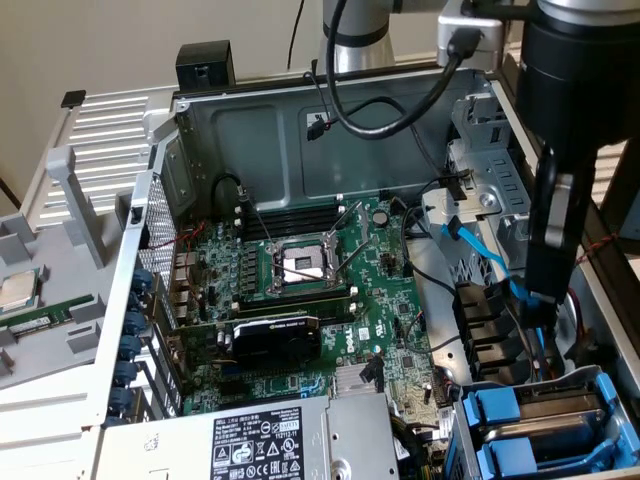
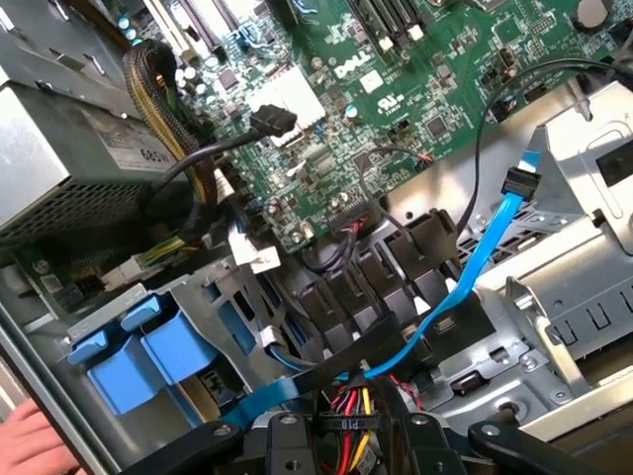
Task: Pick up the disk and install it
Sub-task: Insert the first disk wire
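Robot claw (image 1: 545,325), grip state unclear, hangs near blue plastic drive carriers (image 1: 505,415); loose light-blue flat data cable (image 2: 475,262) could snag it.

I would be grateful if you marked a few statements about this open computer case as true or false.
1. The gripper hangs by the blue cable, on the exterior view's right of the case. True.
2. A fan cooler covers the CPU socket. False: the CPU socket lies uncovered.
3. A person's hand shows in the wrist view. True.
4. The power supply stands outside the case. False: the power supply sits inside it, beside the motherboard.
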Robot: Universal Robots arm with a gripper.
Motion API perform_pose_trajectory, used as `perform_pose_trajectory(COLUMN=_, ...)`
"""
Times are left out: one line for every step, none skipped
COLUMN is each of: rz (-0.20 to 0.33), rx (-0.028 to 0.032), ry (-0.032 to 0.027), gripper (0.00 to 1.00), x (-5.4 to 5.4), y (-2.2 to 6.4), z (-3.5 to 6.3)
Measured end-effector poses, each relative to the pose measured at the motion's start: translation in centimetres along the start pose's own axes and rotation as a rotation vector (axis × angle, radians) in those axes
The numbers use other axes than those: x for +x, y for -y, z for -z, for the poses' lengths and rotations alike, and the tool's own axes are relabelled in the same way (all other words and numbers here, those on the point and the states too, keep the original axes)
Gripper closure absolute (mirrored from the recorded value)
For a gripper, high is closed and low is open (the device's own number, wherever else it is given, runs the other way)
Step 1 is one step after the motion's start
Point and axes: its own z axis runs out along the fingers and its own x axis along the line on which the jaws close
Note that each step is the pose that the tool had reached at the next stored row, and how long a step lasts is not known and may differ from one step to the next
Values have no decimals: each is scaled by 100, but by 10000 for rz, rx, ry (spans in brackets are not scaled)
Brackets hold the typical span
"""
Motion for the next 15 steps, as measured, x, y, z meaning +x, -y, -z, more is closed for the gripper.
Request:
perform_pose_trajectory(rz=3, rx=95, ry=-82, gripper=65, x=1, y=-9, z=1)
perform_pose_trajectory(rz=6, rx=184, ry=-158, gripper=65, x=1, y=-18, z=2)
perform_pose_trajectory(rz=8, rx=284, ry=-246, gripper=65, x=0, y=-28, z=3)
perform_pose_trajectory(rz=10, rx=381, ry=-322, gripper=65, x=-1, y=-38, z=5)
perform_pose_trajectory(rz=10, rx=482, ry=-399, gripper=65, x=-5, y=-48, z=7)
perform_pose_trajectory(rz=11, rx=594, ry=-478, gripper=65, x=-11, y=-58, z=9)
perform_pose_trajectory(rz=12, rx=722, ry=-570, gripper=65, x=-19, y=-67, z=11)
perform_pose_trajectory(rz=8, rx=850, ry=-639, gripper=65, x=-29, y=-76, z=13)
perform_pose_trajectory(rz=3, rx=975, ry=-699, gripper=65, x=-40, y=-86, z=16)
perform_pose_trajectory(rz=-4, rx=1094, ry=-741, gripper=65, x=-54, y=-98, z=19)
perform_pose_trajectory(rz=-12, rx=1209, ry=-781, gripper=65, x=-62, y=-108, z=22)
perform_pose_trajectory(rz=-25, rx=1342, ry=-809, gripper=65, x=-64, y=-115, z=22)
perform_pose_trajectory(rz=-40, rx=1463, ry=-811, gripper=65, x=-64, y=-120, z=23)
perform_pose_trajectory(rz=-58, rx=1562, ry=-805, gripper=65, x=-64, y=-127, z=22)
perform_pose_trajectory(rz=-81, rx=1615, ry=-784, gripper=65, x=-62, y=-132, z=20)
